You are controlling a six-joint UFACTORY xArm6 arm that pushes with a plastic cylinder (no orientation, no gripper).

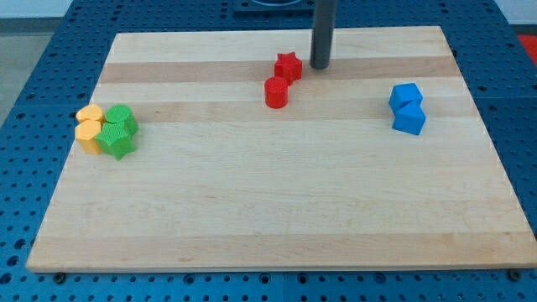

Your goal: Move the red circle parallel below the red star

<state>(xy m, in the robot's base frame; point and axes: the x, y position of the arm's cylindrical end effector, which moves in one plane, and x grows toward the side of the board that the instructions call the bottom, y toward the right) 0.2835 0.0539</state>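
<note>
Red circle (276, 92) sits on the wooden surface (277, 201), upper middle, touching or almost touching the red star (288, 66) at the star's lower-left. So it is already below the star but offset a bit toward the view's left, not squarely under it.

The tool here is just a dark rod; my tip (320, 66) rests just to the view's right of the red star, close beside it, apart from the circle. No jaws, nothing to clench or release, and it holds nothing.

Handling, as a guess: the circle looks like a small rigid plastic cylinder, light, hard, not fragile. It should slide easily on the smooth wood and may spin or slip off a round rod if pushed off-centre. No taking hold possible, so contact goes on its side wall, through the centre line. To shift it rightward under the star, the push would come from its view-left face. Risk: the star is so near that a nudge could drag it along too.

Elsewhere, well apart: two blue blocks (408, 108) stacked close at the view's right; at the view's left a cluster of yellow blocks (89, 127) and green blocks (117, 132), shapes hard to tell.
</note>
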